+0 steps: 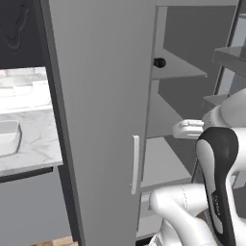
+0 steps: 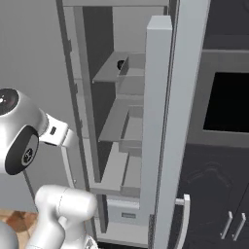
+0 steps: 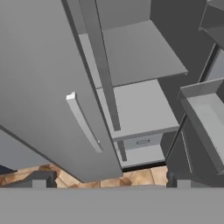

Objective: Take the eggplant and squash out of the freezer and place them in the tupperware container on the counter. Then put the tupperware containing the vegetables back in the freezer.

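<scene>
Currently: gripper [image 3: 109, 181] fully open, empty, facing freezer [image 3: 131, 105] interior; grey shelves just ahead, pale door handle [image 3: 83, 122] left of fingertips.

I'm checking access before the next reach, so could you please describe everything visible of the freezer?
The freezer is a tall, matte grey appliance with a flat door bearing a slim pale vertical handle. Another door is swung open, showing grey shelves, a small dark item on an upper one, and a low drawer. Nothing touches it.
</scene>
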Available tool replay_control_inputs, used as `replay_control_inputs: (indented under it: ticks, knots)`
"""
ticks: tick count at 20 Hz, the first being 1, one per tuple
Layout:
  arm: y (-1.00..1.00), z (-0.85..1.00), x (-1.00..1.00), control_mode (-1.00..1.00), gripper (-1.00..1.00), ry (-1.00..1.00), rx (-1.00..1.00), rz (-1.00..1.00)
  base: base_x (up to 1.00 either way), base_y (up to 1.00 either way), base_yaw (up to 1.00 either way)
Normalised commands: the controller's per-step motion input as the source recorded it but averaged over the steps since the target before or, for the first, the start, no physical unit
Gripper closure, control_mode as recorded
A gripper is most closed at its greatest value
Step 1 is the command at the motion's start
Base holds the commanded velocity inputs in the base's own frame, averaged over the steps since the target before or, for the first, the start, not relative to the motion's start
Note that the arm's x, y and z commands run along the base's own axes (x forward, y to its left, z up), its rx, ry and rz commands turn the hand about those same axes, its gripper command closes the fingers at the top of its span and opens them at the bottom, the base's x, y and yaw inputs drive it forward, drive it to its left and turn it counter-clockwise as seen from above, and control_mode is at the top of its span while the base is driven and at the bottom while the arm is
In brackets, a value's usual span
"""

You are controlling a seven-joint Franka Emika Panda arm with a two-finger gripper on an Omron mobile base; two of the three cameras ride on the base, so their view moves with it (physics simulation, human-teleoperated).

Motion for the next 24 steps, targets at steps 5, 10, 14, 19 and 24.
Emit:
replay_control_inputs:
  ticks: [5, 10, 14, 19, 24]
  knots:
    - [0.00, 0.00, 0.00, 1.00, -1.00, 0.00, 0.00, 0.00, 0.29, -0.03, 0.00]
    - [0.00, 0.00, 0.00, 1.00, -1.00, 0.00, 0.00, 0.00, 0.34, -0.18, 0.00]
    - [0.00, 0.00, 0.00, 1.00, -1.00, 0.00, 0.00, 0.00, 0.29, -0.09, 0.00]
    - [0.00, 0.00, 0.00, 1.00, -1.00, 0.00, 0.00, 0.00, 0.10, -0.13, 0.00]
    - [0.00, 0.01, 0.00, -1.00, -1.00, 0.00, 0.00, 0.00, 0.00, -0.02, 0.00]
